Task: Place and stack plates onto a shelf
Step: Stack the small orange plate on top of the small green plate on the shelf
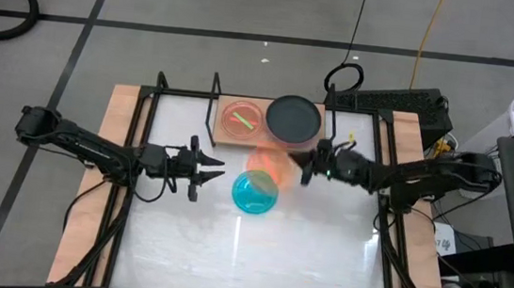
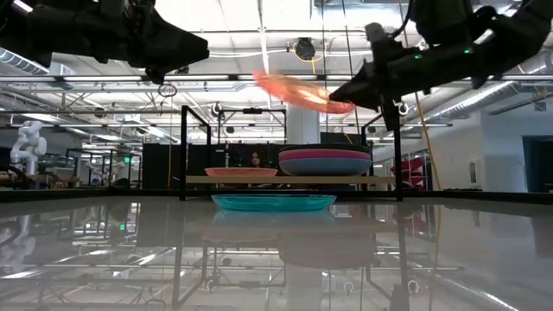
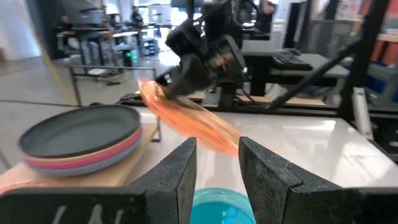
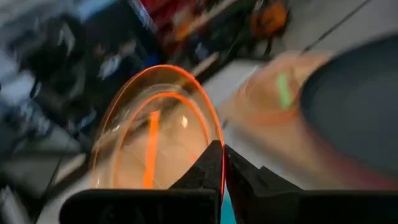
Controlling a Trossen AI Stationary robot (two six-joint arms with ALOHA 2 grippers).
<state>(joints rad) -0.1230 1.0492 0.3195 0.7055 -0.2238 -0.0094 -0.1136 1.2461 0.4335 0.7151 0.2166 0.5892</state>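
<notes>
My right gripper is shut on the small translucent orange plate, held in the air in front of the shelf. The wooden shelf carries a stack of larger plates with a black one on top. Beside that stack on the shelf lies a small pink plate with a green streak in it. A cyan plate lies flat on the white table below the orange one. My left gripper hovers open just left of the cyan plate, touching nothing. My right gripper pinches the orange plate's rim between its two fingers, at the edge facing the table's right. The fingers come roughly level from the right. The plate is lifted clear and tilted, its free edge higher than the held edge.
Thin black metal uprights stand at the shelf's sides, and the black table frame runs along both edges. Bare white tabletop spreads toward the near edge. A keyboard lies beyond the near right corner.
</notes>
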